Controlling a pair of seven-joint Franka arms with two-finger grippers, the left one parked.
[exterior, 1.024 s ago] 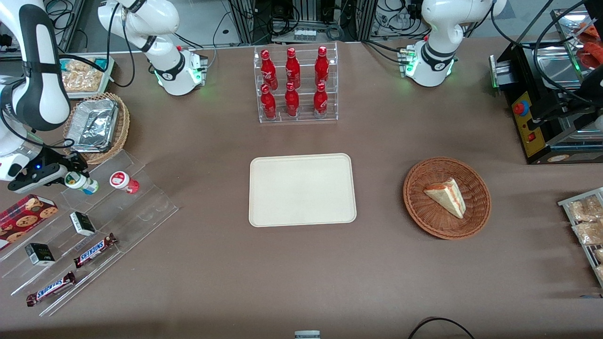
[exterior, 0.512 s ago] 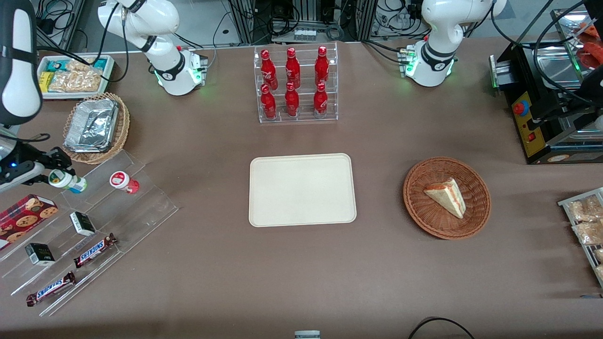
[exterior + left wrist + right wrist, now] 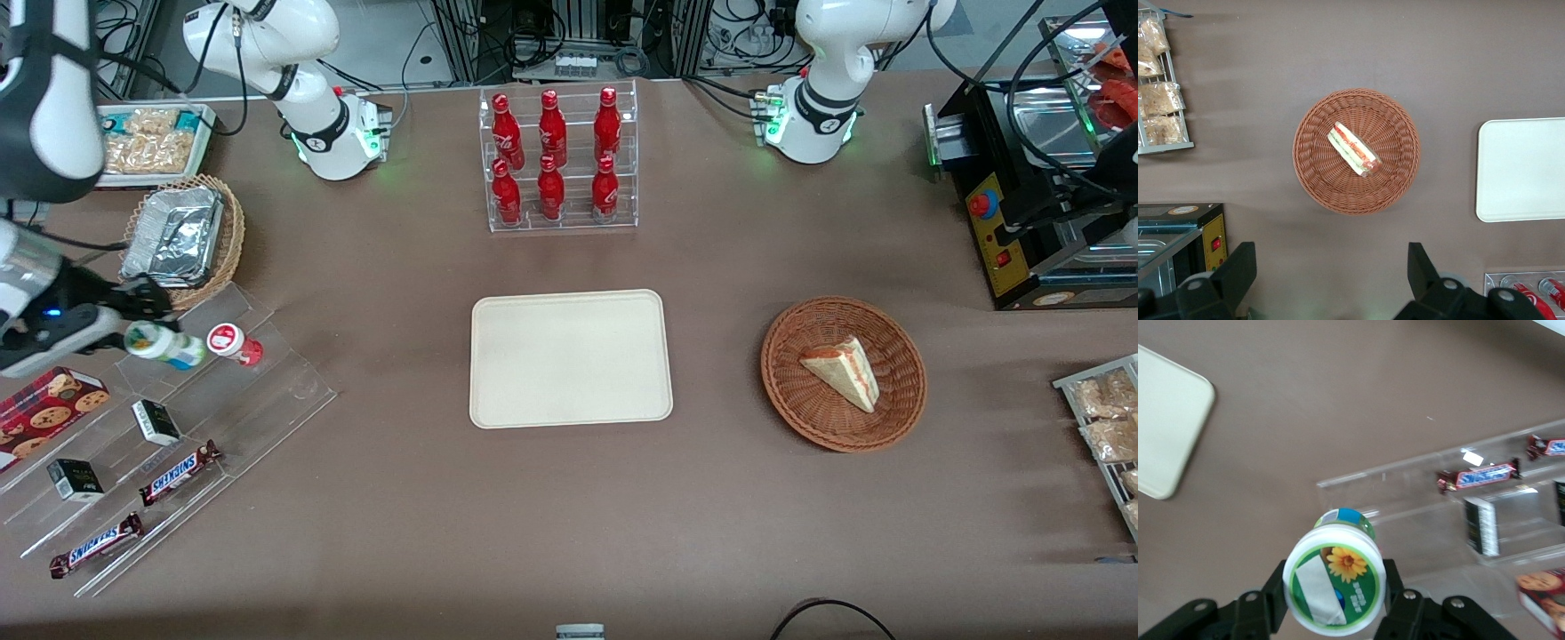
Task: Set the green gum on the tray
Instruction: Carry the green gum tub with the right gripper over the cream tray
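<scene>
My right gripper [image 3: 147,331] is shut on the green gum [image 3: 165,345], a small bottle with a white lid and teal-blue body, and holds it lifted above the clear acrylic shelf [image 3: 258,391] at the working arm's end of the table. In the right wrist view the green gum [image 3: 1335,579] shows its green and yellow flower label, clamped between the black fingers [image 3: 1395,597]. The cream-beige tray [image 3: 569,357] lies flat at the table's middle and holds nothing; one of its corners shows in the right wrist view [image 3: 1171,427].
A red gum bottle [image 3: 233,343] stands on the shelf beside the held gum. Snickers bars [image 3: 178,471], small black boxes [image 3: 156,420] and a cookie box [image 3: 49,404] lie on the shelf. A foil tray in a basket [image 3: 178,236], a cola bottle rack [image 3: 556,160] and a sandwich basket [image 3: 843,373].
My gripper, with the green gum in it, has moved sideways toward the tray while rising; the gum now hangs right beside the red bottle.
</scene>
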